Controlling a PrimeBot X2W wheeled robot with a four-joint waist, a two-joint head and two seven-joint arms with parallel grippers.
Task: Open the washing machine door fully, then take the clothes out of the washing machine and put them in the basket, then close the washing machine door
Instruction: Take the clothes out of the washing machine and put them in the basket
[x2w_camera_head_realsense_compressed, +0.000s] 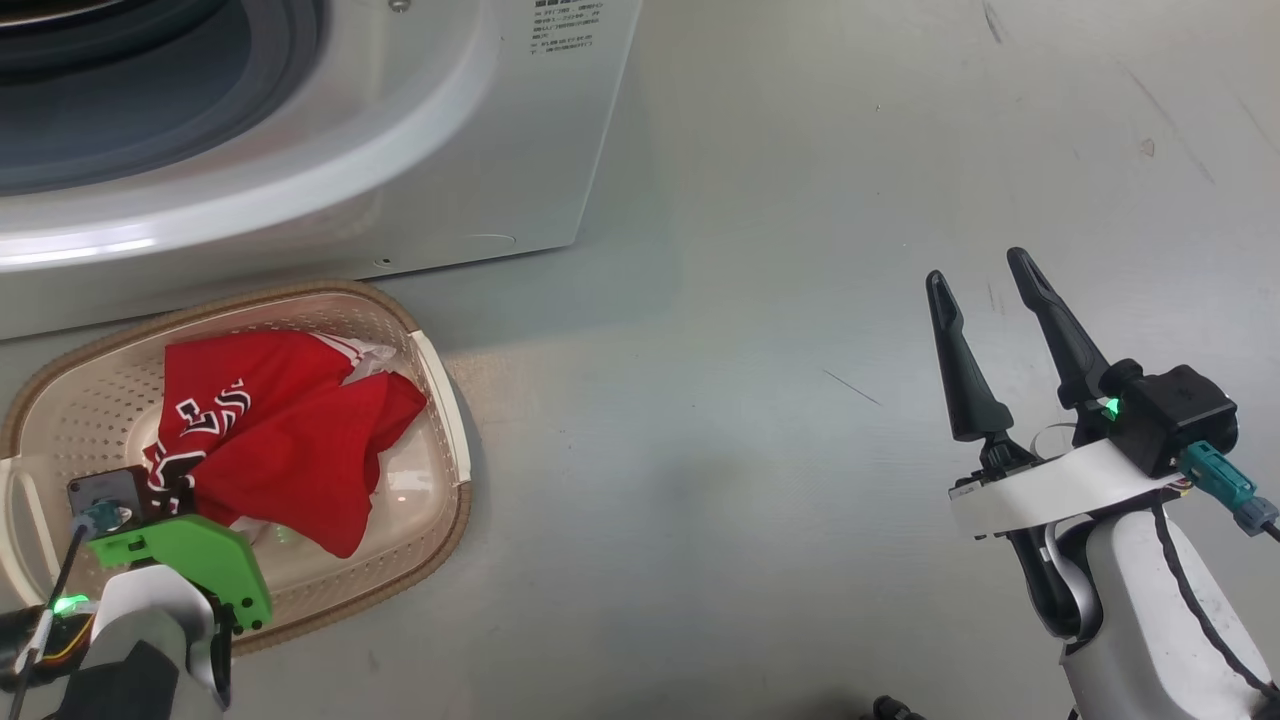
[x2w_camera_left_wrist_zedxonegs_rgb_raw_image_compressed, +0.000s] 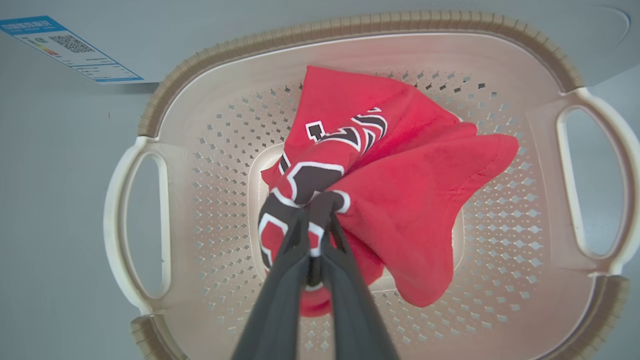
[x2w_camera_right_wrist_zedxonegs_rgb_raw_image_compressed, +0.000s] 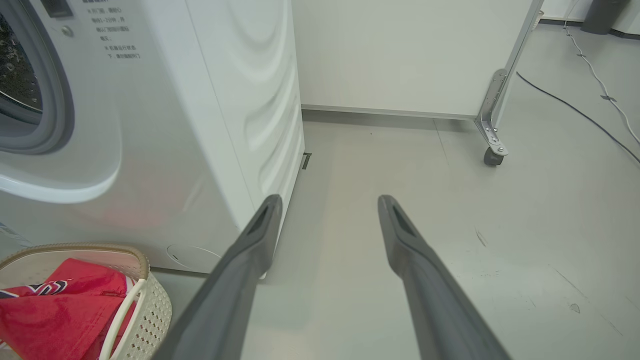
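operator: where's the jersey right now?

spotter: the red jersey (x2w_camera_left_wrist_zedxonegs_rgb_raw_image_compressed: 400, 200) is bunched over the middle of the basket (x2w_camera_left_wrist_zedxonegs_rgb_raw_image_compressed: 350, 25). its lower folds look to rest on the perforated bottom, and nothing lies over the brown rim. your left pincer (x2w_camera_left_wrist_zedxonegs_rgb_raw_image_compressed: 317, 210) is clamped on a gathered fold at the black-and-white lettering and points down into the basket. that's why the cloth fans out from one pinch.

operator: why the middle and not nearer a handle (x2w_camera_left_wrist_zedxonegs_rgb_raw_image_compressed: 135, 225)?

spotter: i'd judge the centre gives the loose ends room to drop inside. let go by the rim and a corner could spill onto the floor (x2w_camera_head_realsense_compressed: 800, 300).

operator: and the basket itself?

spotter: it sits on the floor just in front of the washing machine (x2w_camera_head_realsense_compressed: 400, 150), close below the drum mouth (x2w_camera_head_realsense_compressed: 120, 100), so the carry is short.

operator: my other arm?

spotter: your right pincer (x2w_camera_head_realsense_compressed: 978, 268) stands wide apart with nothing between. it's out over bare floor, well to the right of the basket and clear of the drop, i'd say. your next call is to let go. whether more waits inside the machine, i can't tell.
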